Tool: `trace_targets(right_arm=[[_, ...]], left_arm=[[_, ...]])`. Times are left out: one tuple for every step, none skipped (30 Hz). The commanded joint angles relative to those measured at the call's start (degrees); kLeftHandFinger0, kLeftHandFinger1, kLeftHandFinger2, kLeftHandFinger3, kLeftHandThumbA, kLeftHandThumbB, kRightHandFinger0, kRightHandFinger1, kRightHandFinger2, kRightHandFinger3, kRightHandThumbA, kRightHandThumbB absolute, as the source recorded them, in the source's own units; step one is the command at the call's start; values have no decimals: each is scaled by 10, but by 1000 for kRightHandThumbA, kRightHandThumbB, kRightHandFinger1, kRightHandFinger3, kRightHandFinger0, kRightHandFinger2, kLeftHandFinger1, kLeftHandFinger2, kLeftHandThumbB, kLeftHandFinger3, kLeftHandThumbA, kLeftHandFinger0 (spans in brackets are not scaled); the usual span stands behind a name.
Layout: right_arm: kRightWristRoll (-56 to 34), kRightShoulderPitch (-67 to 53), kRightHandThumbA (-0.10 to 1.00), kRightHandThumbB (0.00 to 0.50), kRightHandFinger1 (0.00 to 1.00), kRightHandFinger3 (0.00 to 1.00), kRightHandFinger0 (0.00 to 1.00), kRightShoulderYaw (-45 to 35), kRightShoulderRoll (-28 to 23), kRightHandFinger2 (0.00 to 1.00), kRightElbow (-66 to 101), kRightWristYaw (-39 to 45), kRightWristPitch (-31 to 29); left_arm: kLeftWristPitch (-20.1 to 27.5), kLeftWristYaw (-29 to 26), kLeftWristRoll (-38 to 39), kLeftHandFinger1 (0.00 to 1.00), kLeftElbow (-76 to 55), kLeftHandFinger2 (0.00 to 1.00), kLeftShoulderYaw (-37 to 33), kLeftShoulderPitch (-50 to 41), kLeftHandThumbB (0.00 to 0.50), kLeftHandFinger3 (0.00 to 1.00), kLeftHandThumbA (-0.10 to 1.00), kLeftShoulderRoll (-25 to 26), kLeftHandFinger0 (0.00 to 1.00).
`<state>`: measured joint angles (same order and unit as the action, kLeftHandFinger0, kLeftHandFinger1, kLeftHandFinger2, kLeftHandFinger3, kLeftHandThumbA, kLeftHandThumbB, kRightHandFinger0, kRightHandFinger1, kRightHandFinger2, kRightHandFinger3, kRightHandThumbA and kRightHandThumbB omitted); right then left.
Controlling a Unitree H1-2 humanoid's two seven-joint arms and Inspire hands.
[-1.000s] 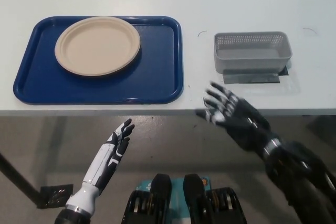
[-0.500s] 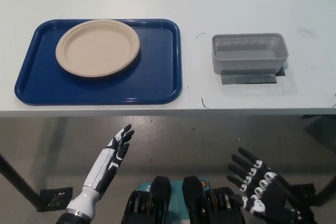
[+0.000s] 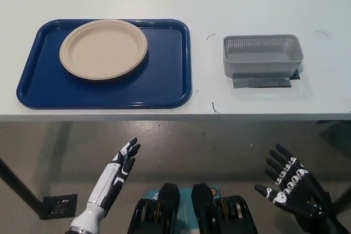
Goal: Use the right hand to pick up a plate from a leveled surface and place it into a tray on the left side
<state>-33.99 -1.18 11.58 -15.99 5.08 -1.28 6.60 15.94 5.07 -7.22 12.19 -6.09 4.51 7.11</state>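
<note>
A beige round plate point(image 3: 103, 49) lies flat in the blue tray point(image 3: 164, 80) on the left part of the white table, toward the tray's back left. My black right hand point(image 3: 290, 186) hangs open below the table's front edge at the lower right, fingers spread, holding nothing. My white left hand point(image 3: 116, 172) rests open below the table at the lower left, fingers straight and pointing up toward the table edge.
A grey perforated basket point(image 3: 262, 55) stands on the table to the right of the tray, taped down at its front. The table's front edge point(image 3: 175, 116) runs across the picture above both hands. Grey floor shows below.
My right hand dropped from the table's front edge to low at the lower right, then shifted slightly right. Plate, tray and left hand stayed put; the camera shifted a little.
</note>
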Motion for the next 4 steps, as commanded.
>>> trace_targets(right_arm=[[147, 50, 1000, 290, 1000, 1000, 1000, -29, 8, 1000, -66, 39, -205], [165, 54, 1000, 261, 1000, 1000, 1000, -27, 8, 1000, -76, 35, -222], [200, 57, 1000, 245, 1000, 1000, 1000, -20, 4, 1000, -88, 28, -244], [200, 57, 1000, 245, 1000, 1000, 1000, -20, 4, 1000, -88, 28, -244]], left_arm=[[42, -2, 9, 1000, -26, 1000, 2, -5, 148, 1000, 1000, -1, 1000], [45, -2, 9, 1000, -27, 1000, 2, -7, 147, 1000, 1000, 0, 1000], [45, -2, 7, 1000, -29, 1000, 2, -9, 144, 1000, 1000, 1, 1000], [45, -2, 7, 1000, -29, 1000, 2, -9, 144, 1000, 1000, 1, 1000]])
